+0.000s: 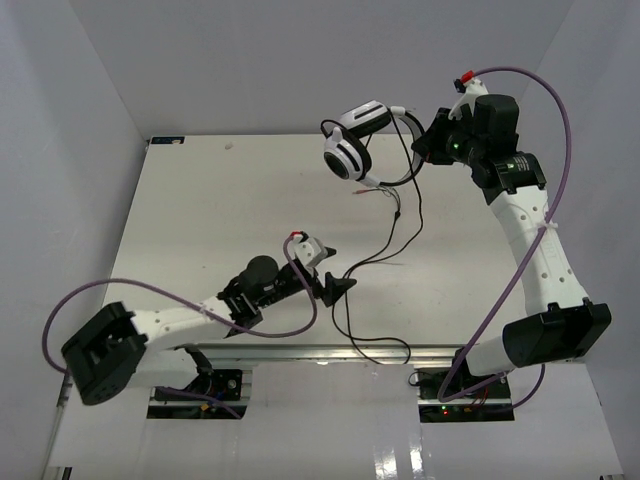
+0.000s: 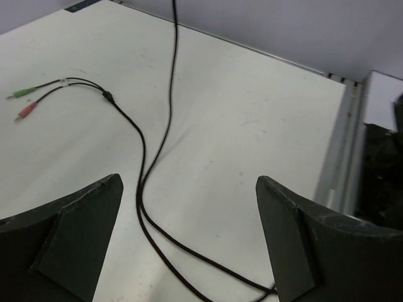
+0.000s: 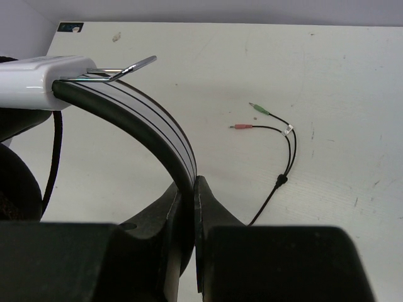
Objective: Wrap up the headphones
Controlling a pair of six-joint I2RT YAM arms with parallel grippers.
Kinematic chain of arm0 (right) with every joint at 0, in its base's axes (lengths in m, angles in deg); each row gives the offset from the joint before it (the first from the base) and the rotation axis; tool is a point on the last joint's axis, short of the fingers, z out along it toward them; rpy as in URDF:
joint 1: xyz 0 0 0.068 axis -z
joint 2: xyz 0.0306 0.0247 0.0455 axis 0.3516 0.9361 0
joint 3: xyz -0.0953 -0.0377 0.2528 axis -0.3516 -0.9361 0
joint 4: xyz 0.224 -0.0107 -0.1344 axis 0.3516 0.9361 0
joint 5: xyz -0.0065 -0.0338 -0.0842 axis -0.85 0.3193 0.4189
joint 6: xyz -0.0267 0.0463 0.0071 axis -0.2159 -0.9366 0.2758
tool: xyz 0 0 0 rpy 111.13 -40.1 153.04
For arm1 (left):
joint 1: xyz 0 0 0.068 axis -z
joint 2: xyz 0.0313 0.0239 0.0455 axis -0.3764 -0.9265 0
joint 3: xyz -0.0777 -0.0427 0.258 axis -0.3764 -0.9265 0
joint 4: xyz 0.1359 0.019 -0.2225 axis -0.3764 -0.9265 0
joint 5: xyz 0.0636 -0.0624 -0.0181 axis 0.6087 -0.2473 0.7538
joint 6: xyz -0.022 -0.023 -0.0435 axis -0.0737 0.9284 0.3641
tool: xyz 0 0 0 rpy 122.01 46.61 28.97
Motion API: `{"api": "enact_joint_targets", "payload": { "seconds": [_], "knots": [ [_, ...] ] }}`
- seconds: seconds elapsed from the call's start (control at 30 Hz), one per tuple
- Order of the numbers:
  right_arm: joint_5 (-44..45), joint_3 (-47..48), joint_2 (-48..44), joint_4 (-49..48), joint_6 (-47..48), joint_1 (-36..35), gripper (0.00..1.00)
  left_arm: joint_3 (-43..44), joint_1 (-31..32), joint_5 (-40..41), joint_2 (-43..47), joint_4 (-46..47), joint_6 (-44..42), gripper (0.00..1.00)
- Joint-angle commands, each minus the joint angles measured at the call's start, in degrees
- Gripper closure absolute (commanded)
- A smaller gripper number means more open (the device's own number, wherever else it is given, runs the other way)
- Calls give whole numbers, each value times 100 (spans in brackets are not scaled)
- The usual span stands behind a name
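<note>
Over the far right of the table (image 1: 200,220), the headphones (image 1: 347,152) are held up off the surface, with the headband (image 3: 148,129) pinched tight in your right pincer (image 3: 192,189). The cord (image 1: 388,245) drops from them to the table and loops toward the near edge. The green plug (image 3: 259,109) and pink plug (image 3: 242,126) lie flat, side by side. Your left pincer (image 1: 337,272) is well above the table's middle, spread wide and holding nothing. On its wrist view the cord lies on the table under the gap between its fingers (image 2: 69,233).

High rear overview, 2 close wrist views sharing table (image 2: 252,126)
</note>
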Motion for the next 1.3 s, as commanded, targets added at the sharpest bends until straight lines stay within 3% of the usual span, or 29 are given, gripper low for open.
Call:
{"api": "enact_joint_targets", "payload": {
  "seconds": [0.0,0.2,0.37,0.6,0.77,0.87,0.97,1.1,1.27],
  "knots": [
    [-398,56,-386,-620,-414,38,92,399,182,668,-1423,2676,-730,2],
    [-557,-181,-536,-708,-546,32,92,1698,326,888,-3572,3877,-1228,2],
    [-720,-418,-699,-823,-636,41,92,2841,399,695,-4608,4196,-1241,2],
    [-831,-529,-788,-896,-731,32,92,4019,426,571,-5565,4089,-948,11],
    [-874,-578,-851,-926,-758,41,92,4285,472,282,-5825,4159,-575,21],
    [-879,-599,-855,-936,-781,43,92,4541,516,35,-6013,4088,-313,37],
    [-835,-613,-868,-929,-746,57,92,4482,552,47,-6029,4135,-145,64],
    [-770,-635,-862,-929,-715,86,92,4245,564,31,-5826,4223,-89,86],
    [-660,-626,-824,-911,-633,144,92,3847,587,-45,-5416,4302,-28,100]
  ]
}}
